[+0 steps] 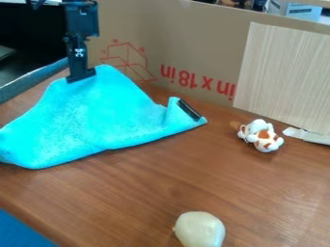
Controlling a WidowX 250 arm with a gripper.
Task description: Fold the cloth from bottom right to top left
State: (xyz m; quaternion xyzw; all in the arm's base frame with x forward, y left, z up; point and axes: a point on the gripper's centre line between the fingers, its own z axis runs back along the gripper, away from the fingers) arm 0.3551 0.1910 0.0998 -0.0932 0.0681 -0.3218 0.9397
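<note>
Cloth top edge @ end effector

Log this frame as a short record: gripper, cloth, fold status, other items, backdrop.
gripper: at the cloth's upper-left edge
cloth: turquoise, on the brown table, dark strip near its right corner
fold status: cannot tell whether finished
other items: white-and-orange toy right of the cloth; pale rounded object at the near edge of view
backdrop: cardboard, wood-grain panel

Robot arm and cardboard screen suggest a lab.
</note>
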